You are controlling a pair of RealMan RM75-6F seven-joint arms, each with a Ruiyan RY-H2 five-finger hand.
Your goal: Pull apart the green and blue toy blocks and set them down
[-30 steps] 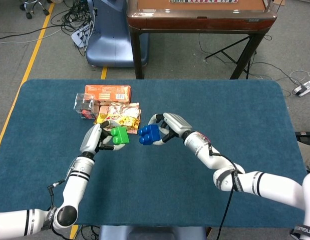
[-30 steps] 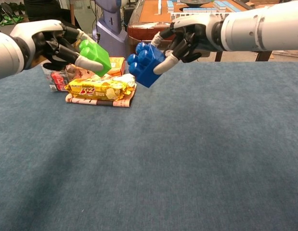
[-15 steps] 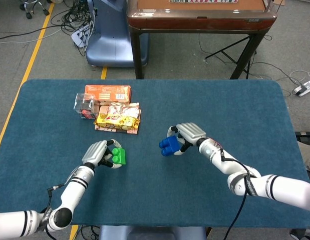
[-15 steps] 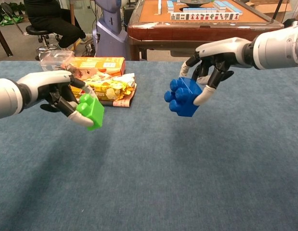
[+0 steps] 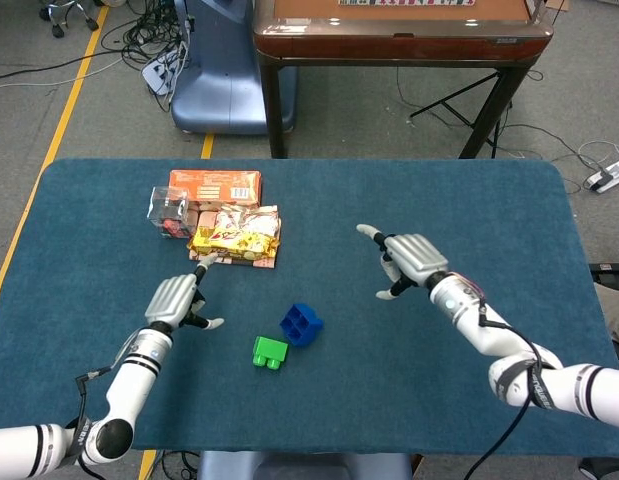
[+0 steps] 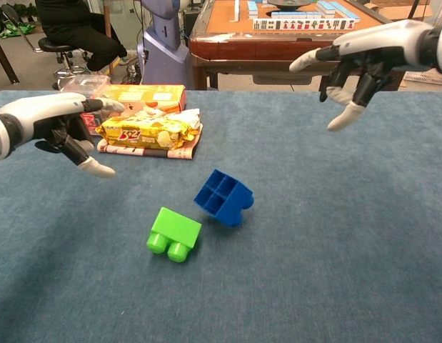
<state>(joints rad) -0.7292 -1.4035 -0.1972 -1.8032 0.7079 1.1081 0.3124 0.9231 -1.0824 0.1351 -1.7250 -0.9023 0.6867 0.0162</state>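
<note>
Glossy plastic blocks (image 6: 199,218) on matt blue cloth (image 6: 335,236)

Both blocks are sitting loose on the blue worktop (image 5: 409,400) now. The green block (image 5: 270,352) is on its side with its studs pointing toward the near edge, and the blue block (image 5: 300,324) is just beside it, up and to the right, tipped so you can see its hollow underside. Looks like they're touching or almost, can't really tell. The left hand (image 5: 173,299) is off to the left of them, fingers spread, nothing in it. The right hand (image 5: 409,261) is further right, well apart, also spread and empty. Behind the left hand there's a pile of snack packets (image 5: 235,234), an orange box (image 5: 215,185) and a small clear box (image 5: 168,211).
</note>
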